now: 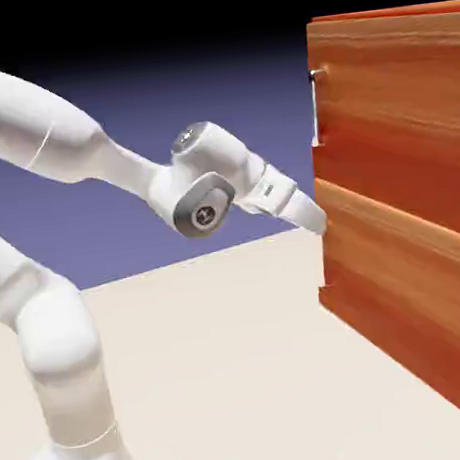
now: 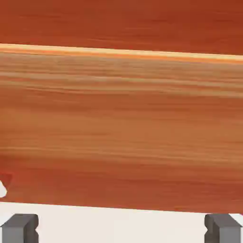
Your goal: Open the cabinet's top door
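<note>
Reddish-brown wood faces the top door (image 1: 401,104), closed above the matching lower panel (image 1: 411,284) at the exterior view's right; its silver bar handle (image 1: 314,112) runs upright near the left edge. The gripper (image 2: 121,228) angles downward beside the cabinet (image 1: 398,215), jaws spread wide, grasping nothing.

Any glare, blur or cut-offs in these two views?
Exterior view: bright sheen whitens the arm; black upper backdrop; cabinet cropped at right. Hand view: wood grain softly smeared, tool tips cut by the bottom edge.
</note>
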`<state>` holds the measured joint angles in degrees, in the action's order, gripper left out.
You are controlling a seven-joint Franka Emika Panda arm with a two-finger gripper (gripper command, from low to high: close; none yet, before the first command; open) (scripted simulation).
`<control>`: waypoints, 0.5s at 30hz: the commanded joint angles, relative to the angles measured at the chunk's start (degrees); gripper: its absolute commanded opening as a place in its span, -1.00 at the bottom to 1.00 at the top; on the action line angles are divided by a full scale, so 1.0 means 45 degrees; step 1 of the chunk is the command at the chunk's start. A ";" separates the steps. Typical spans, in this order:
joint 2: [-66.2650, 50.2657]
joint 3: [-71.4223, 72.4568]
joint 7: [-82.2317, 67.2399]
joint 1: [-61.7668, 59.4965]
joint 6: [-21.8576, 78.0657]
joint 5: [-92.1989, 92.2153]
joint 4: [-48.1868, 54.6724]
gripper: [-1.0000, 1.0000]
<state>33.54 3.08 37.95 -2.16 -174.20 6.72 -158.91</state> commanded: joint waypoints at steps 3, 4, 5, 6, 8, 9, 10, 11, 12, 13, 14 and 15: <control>0.0219 0.0763 -0.1114 -0.0703 -0.0047 0.1662 0.0517 0.00; 0.0292 0.1017 -0.1485 -0.0937 -0.0063 0.2216 0.0689 0.00; 0.0365 0.1271 -0.1856 -0.1171 -0.0079 0.2770 0.0861 0.00; 0.0438 0.1525 -0.2227 -0.1406 -0.0095 0.3324 0.1034 0.00; 0.0584 0.2033 -0.2969 -0.1874 -0.0126 0.4431 0.1378 0.00; 0.0657 0.2287 -0.3340 -0.2108 -0.0142 0.4985 0.1550 0.00; 0.0730 0.2542 -0.3711 -0.2342 -0.0158 0.5539 0.1722 0.00; 0.0803 0.2796 -0.4082 -0.2577 -0.0174 0.6093 0.1895 0.00; 0.0876 0.3050 -0.4453 -0.2811 -0.0189 0.6647 0.2067 0.00; 0.0949 0.3304 -0.4824 -0.3045 -0.0205 0.7200 0.2239 0.00; 0.1022 0.3558 -0.5195 -0.3279 -0.0221 0.7754 0.2411 0.00; 0.1095 0.3812 -0.5566 -0.3513 -0.0237 0.8308 0.2584 0.00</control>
<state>38.47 20.24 12.91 -17.96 -175.26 44.11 -147.29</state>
